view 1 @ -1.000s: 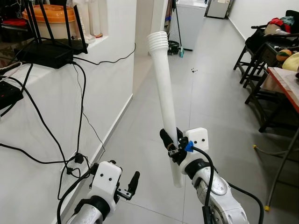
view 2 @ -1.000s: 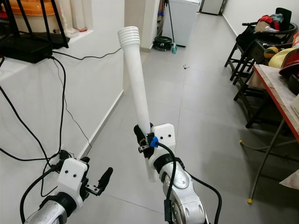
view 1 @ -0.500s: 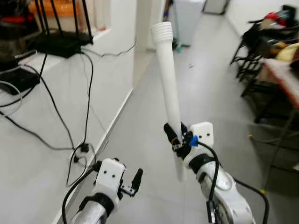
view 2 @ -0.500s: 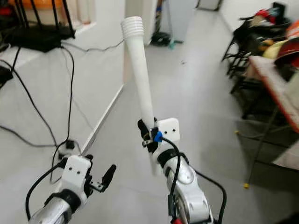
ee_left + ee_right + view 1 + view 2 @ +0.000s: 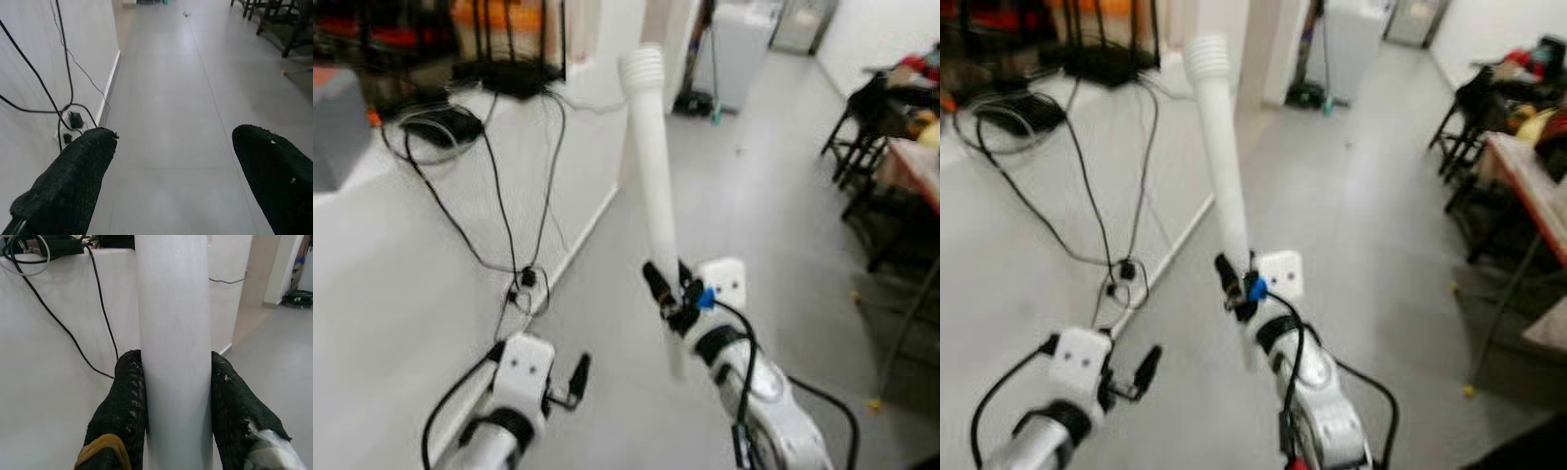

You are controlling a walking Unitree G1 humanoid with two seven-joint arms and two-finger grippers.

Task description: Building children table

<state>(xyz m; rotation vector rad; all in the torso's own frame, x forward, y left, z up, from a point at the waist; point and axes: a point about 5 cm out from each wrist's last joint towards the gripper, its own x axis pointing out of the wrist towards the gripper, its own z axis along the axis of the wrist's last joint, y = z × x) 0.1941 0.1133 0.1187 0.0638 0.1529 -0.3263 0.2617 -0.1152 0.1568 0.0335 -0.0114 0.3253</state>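
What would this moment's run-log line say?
right gripper: shut on white table leg, held upright, threaded end up | left gripper: open, empty, over grey floor | views blurred

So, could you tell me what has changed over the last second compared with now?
Mostly the camera: the view has swung left, bringing more of the white ledge and its cables into view, so the robot is turning. The right gripper still clamps the white table leg upright, threaded end up. The left gripper stays open, holding nothing.

No legible text or markings
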